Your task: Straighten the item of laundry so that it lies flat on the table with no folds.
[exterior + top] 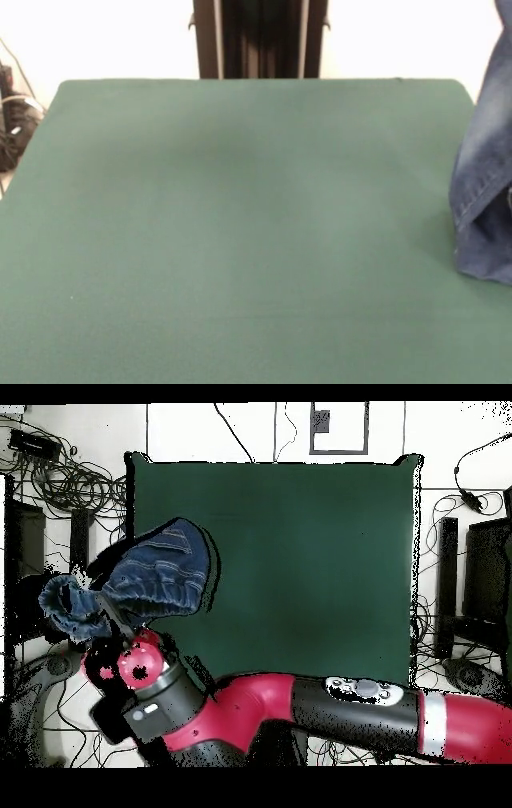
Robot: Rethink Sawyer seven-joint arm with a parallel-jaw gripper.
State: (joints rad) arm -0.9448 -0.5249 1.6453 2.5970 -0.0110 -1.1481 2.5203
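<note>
The item of laundry [484, 200], a pair of blue denim jeans, hangs bunched at the right edge of the front view, and its lower end touches the green table [240, 240]. From overhead the jeans [165, 569] are a crumpled bundle over the table's [300, 564] left edge, with the gathered waistband curling out past it. My gripper [118, 624] reaches out sideways from the red wrist, between the bundle and the curled part, and holds the cloth up. The front view does not show the gripper.
The red arm [330, 709] stretches along the table's bottom edge in the overhead view. Cables and dark equipment [60, 474] lie on the floor left of the table, and more stands [480, 584] are to its right. The pedestal column [260, 38] stands behind the table.
</note>
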